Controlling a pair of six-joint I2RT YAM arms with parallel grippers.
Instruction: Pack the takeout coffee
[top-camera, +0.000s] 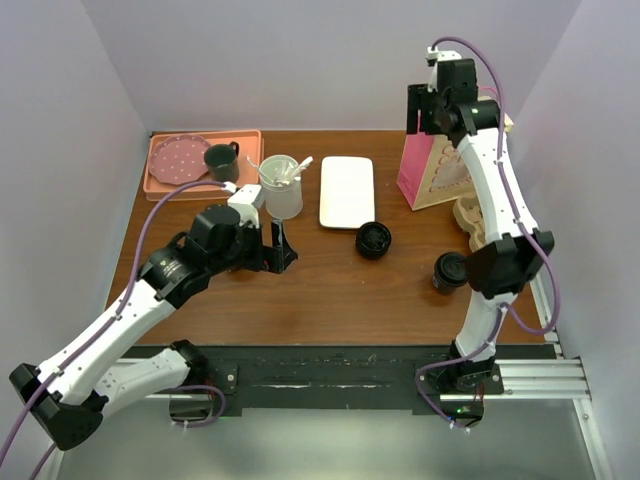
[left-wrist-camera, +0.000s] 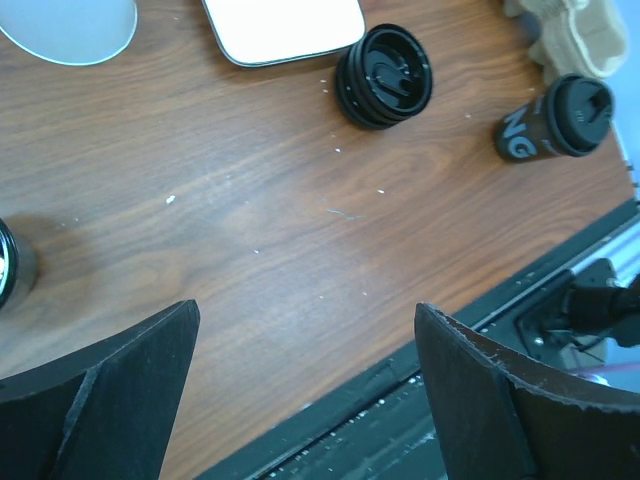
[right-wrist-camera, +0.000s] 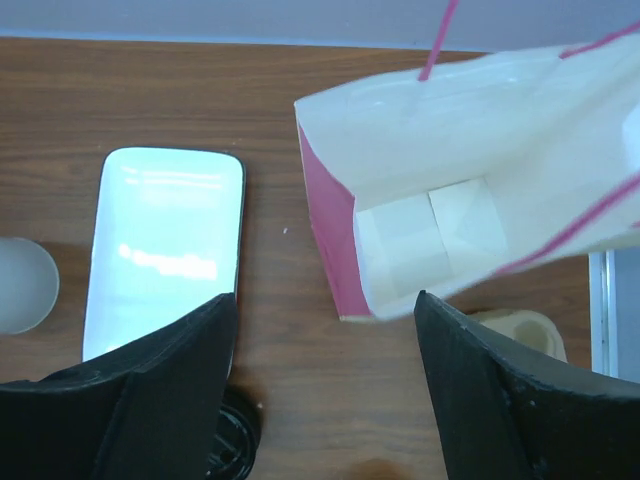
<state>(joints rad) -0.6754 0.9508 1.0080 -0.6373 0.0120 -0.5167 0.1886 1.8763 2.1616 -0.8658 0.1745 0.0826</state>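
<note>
Left gripper (top-camera: 283, 252) (left-wrist-camera: 305, 312): jaws spread wide, nothing between them, well above the wooden table (top-camera: 330, 285), just in front of the frosted cup.
Right gripper (top-camera: 425, 108) (right-wrist-camera: 325, 300): jaws apart, nothing held, raised high at the far right, looking down on the mouth of the bag.

1. Wooden table: brown top that carries all items below.
2. Pink paper bag (top-camera: 425, 172) (right-wrist-camera: 450, 200): upright, mouth open, cream inside, pink cord handles; far right of the table.
3. Orange tray (top-camera: 165, 186): far left corner.
4. White rectangular plate (top-camera: 347, 190): middle far, between the frosted cup and the bag.
5. Cardboard cup carrier (top-camera: 474, 215): right edge, just beside the bag, partly hidden by the right arm.
6. Frosted cup (top-camera: 281, 186): holds white sticks; just left of the white plate.
7. Pink dotted plate (top-camera: 178, 158): on the tray.
8. Dark mug (top-camera: 221, 160): on the tray, right of the dotted plate.
9. Takeout coffee cup (top-camera: 450, 272) (left-wrist-camera: 550, 120): dark, black lid fitted; on the table in front of the carrier, outside the bag.
10. Black lid (top-camera: 373, 240) (left-wrist-camera: 385, 75): loose on the table, near the white plate's front edge.
</note>
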